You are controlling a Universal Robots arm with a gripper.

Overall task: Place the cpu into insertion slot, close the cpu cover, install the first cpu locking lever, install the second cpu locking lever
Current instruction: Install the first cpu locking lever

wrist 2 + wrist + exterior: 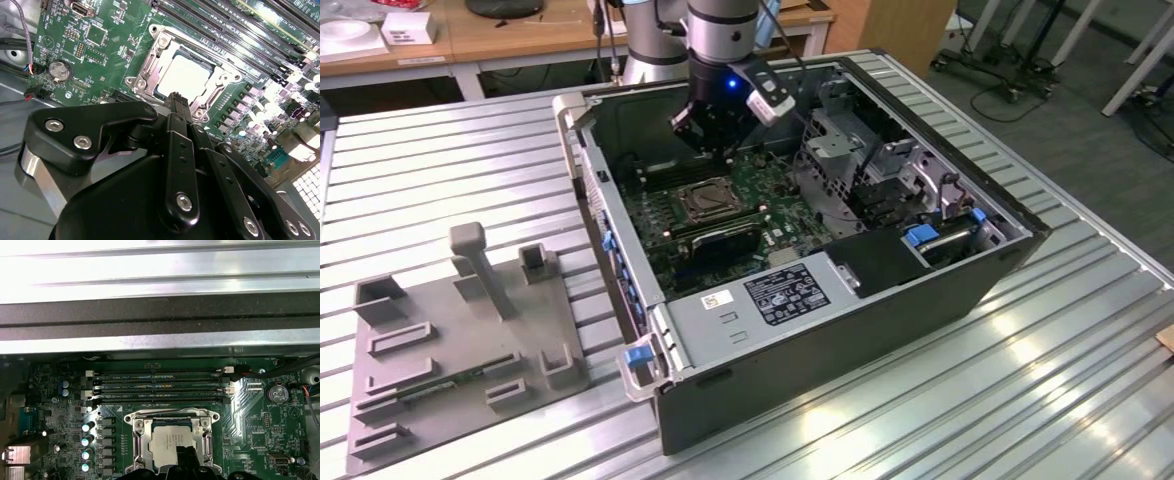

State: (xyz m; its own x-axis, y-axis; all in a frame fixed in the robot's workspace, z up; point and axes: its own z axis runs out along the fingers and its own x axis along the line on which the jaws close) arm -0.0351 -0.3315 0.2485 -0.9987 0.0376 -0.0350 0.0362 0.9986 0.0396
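The cpu (169, 444) is sitting in the insertion slot (172, 416) under the cpu cover (150, 64). The gripper (176, 96), fingers clenched and empty, is hovering just above; the locking-lever step seems in hand, needing a precise hook.

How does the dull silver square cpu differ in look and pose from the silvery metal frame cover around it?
The dull silver-grey square cpu is a solid, matte plate; the silvery metal frame cpu cover is shiny, with a large window cut through it. The cpu sits in the middle; the cover rings it and shows it through the window. The cpu is smaller than the cover. Both lie flat on the green motherboard, and the gripper hovers near them.
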